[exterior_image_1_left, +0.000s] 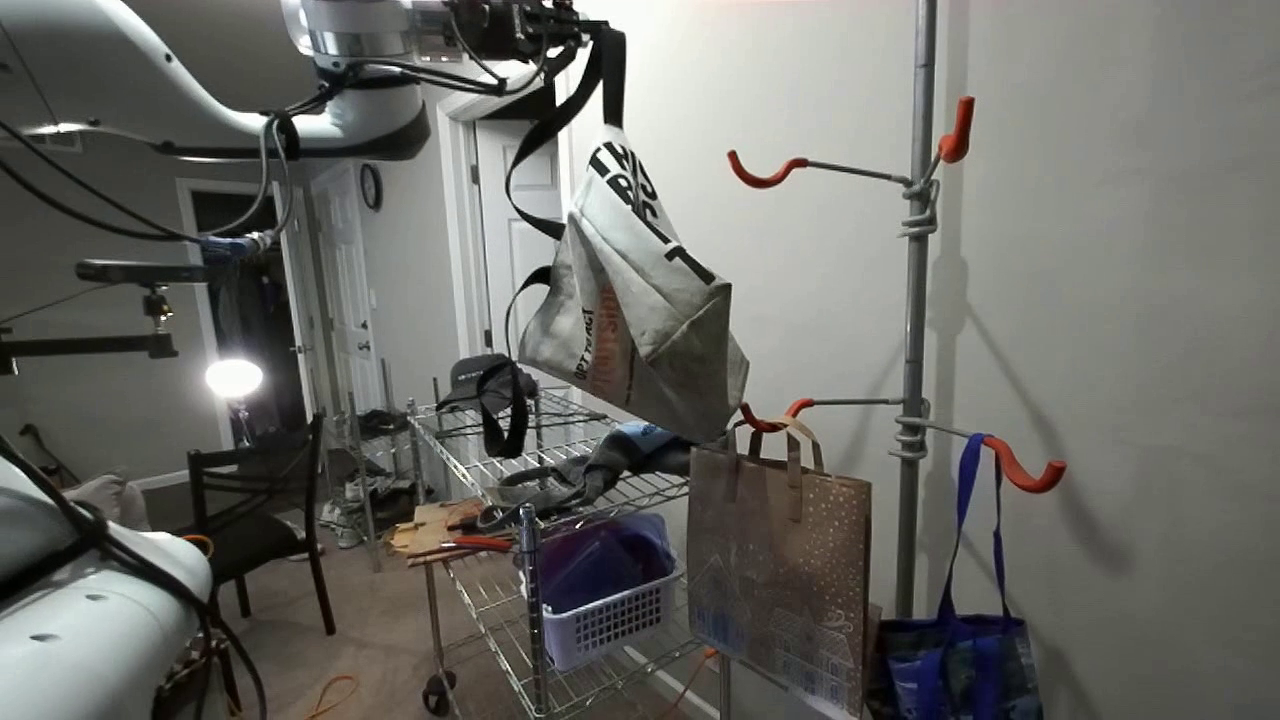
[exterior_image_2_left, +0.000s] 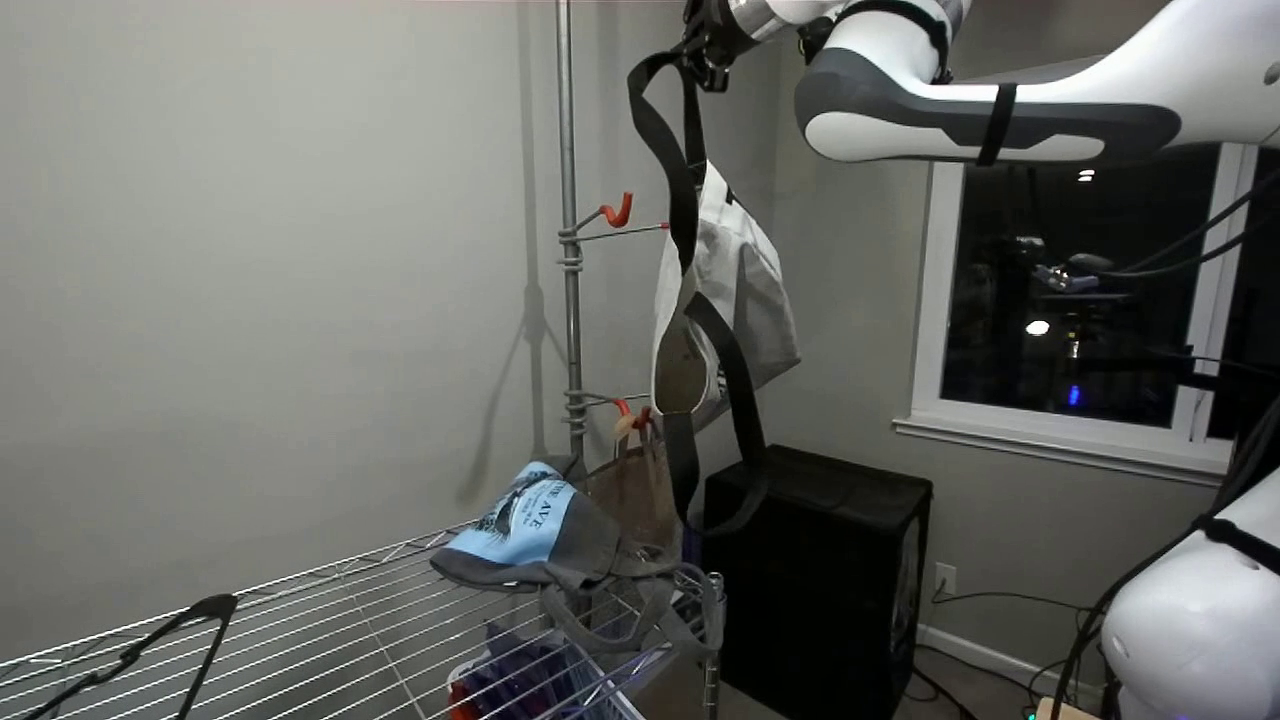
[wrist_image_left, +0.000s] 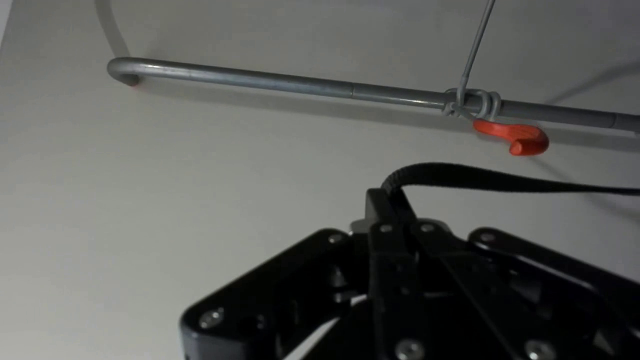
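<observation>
While the gripper (wrist_image_left: 392, 204) pinches a black strap (wrist_image_left: 475, 178), its canvas tote bag (exterior_image_1_left: 655, 330) hangs below, the lettering (exterior_image_1_left: 645, 205) partly lost in folds. Whether it touches the paper bag (exterior_image_1_left: 780, 570), I cannot tell. Wall (exterior_image_1_left: 830, 270) shows between it and the upper red hook (exterior_image_1_left: 766, 178). On the wire rack (exterior_image_1_left: 531, 600), a white basket (exterior_image_1_left: 605, 625) holds something purple (exterior_image_1_left: 610, 565).

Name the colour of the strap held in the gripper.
The strap is black, best seen in an exterior view, running down to the lettered bag.

Arm (exterior_image_2_left: 930, 115) raised, end effector (wrist_image_left: 393, 204) clamped tight
</observation>
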